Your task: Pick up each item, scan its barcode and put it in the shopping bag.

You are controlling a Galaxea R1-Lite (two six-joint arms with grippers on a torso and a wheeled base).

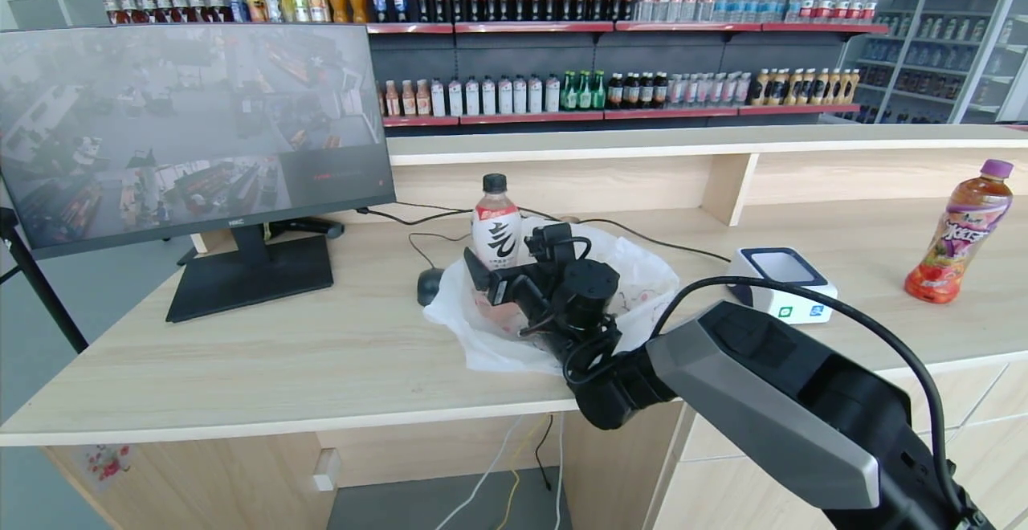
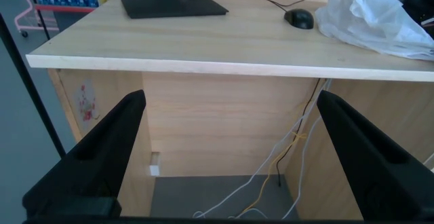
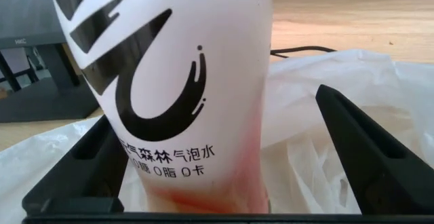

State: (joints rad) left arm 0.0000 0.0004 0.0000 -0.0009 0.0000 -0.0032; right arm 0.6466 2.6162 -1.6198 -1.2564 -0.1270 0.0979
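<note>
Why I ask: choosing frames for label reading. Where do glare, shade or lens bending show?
Head view: drink shelves bow and lean, lens bending; monitor looks glare-washed. Right wrist view: bottle looms, top cut off. Left wrist view: shade under the counter.

Monitor (image 1: 193, 128), mouse (image 1: 430, 286) — stocked shelves (image 1: 610, 28) behind
</note>
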